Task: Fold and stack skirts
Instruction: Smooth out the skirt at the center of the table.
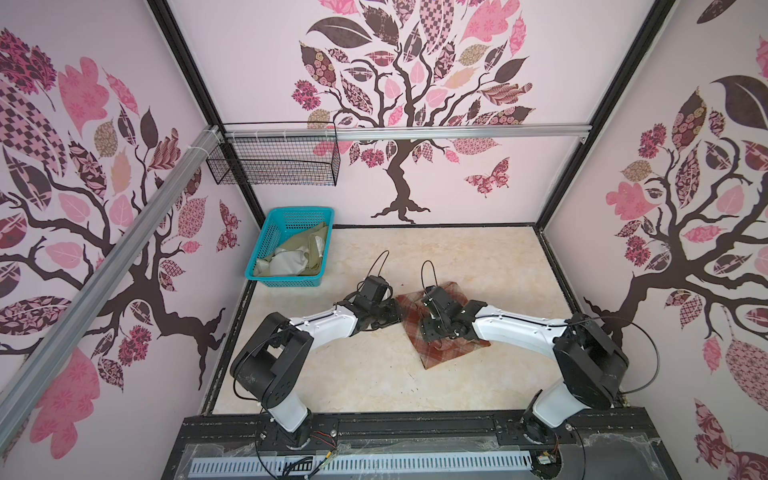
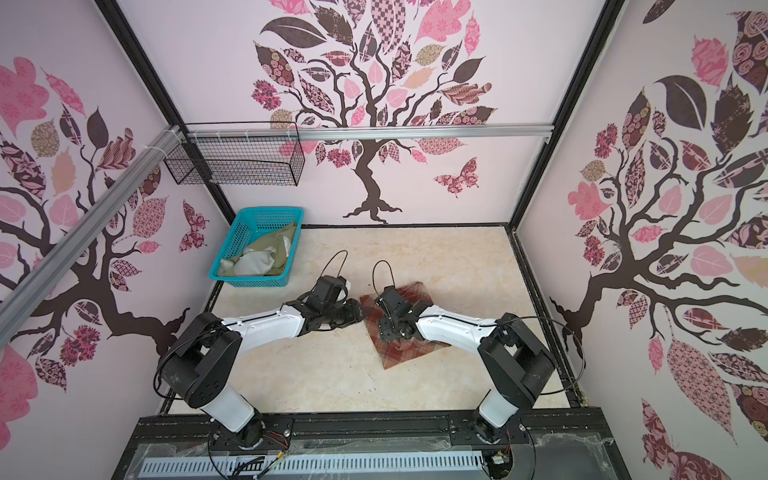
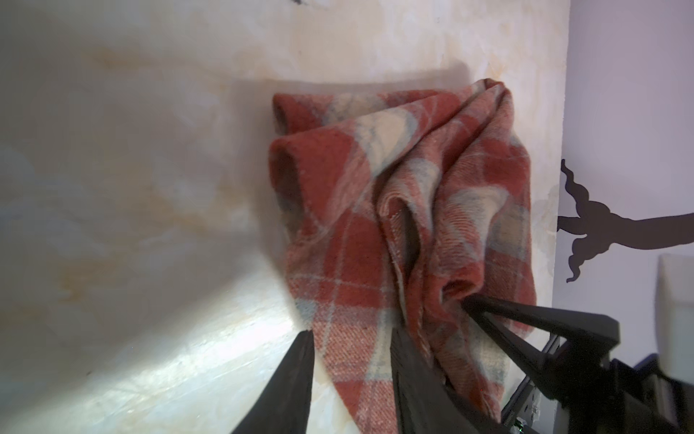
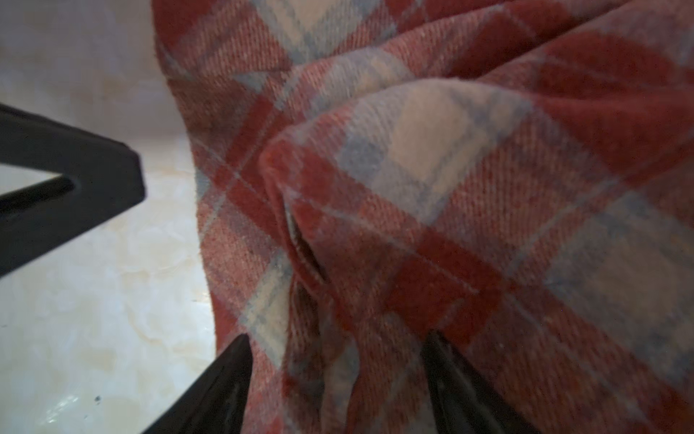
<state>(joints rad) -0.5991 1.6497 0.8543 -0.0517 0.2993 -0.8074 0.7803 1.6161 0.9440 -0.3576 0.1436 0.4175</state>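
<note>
Spreading across the booth floor, the pale marbled table (image 1: 374, 374) is carrying everything. The 2 arms are stretching in from the near edge, the left arm (image 1: 324, 320) and the right arm (image 1: 511, 328), and their wrists are meeting over the middle of the table.

The turquoise basket (image 1: 266, 257) is sitting in the far left corner, against the wall. The plaid skirt (image 1: 436, 353), rust-red and cream, is lying on the table just right of centre, well apart from the basket. It is folded into a rough diamond, with 1 corner pointing toward the near edge. Its top layer is bunching into thick ridges under the right wrist. The olive skirt (image 1: 299, 245) is lying crumpled inside the basket, with its pale lining showing on top.

The left gripper (image 3: 351, 334) is sitting at the plaid skirt's left corner. Its 2 fingers are standing part-way apart with that corner lying between them. Whether they are actually pinching the cloth I cannot tell.

The right gripper (image 4: 338, 338) is sitting over the rumpled middle of the plaid skirt. Its fingers are standing wide apart, straddling a raised fold without squeezing it. One of its fingers (image 3: 488, 312) is touching the cloth just beside the left gripper.
</note>
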